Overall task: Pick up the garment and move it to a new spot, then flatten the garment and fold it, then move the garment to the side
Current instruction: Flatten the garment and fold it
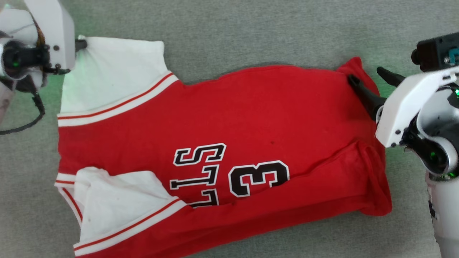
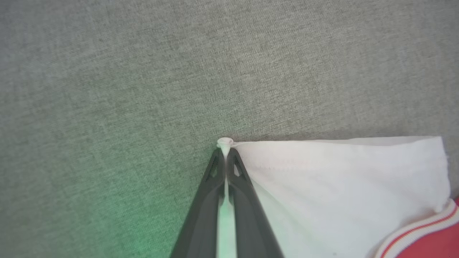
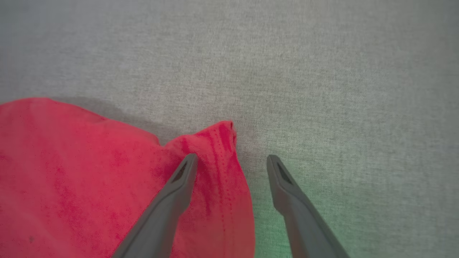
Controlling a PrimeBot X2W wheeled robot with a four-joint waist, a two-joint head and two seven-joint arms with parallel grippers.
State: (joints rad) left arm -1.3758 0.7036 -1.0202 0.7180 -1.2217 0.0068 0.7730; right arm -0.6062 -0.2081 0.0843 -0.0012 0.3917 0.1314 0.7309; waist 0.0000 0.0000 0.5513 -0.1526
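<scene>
**Left gripper pinches the sleeve corner, right gripper stands open at the hem**

The garment (image 1: 251, 118) lies spread on the grey fabric surface (image 1: 251, 32), lettering up. Its white sleeves point to the robot's left and its red hem to the right. The near long edge is folded over onto the body, and the near sleeve is rumpled.

The left arm comes in at the upper left of the head view, fingers aimed mostly down at the far white sleeve (image 1: 114, 71). The left gripper (image 2: 225, 152) is closed tight on that sleeve's outer corner. Its 2 dark fingers (image 2: 208, 200) press together with a thin strip of white cloth between them, and a small nub pokes out past the tips.

The right arm enters from the right edge with the wrist bent, fingers slanting toward the far hem corner (image 3: 222, 143). The right gripper (image 3: 233, 157) is spread wide and grips nothing — 1 finger lies on the red cloth, the other over bare grey surface just beside the hem.
</scene>
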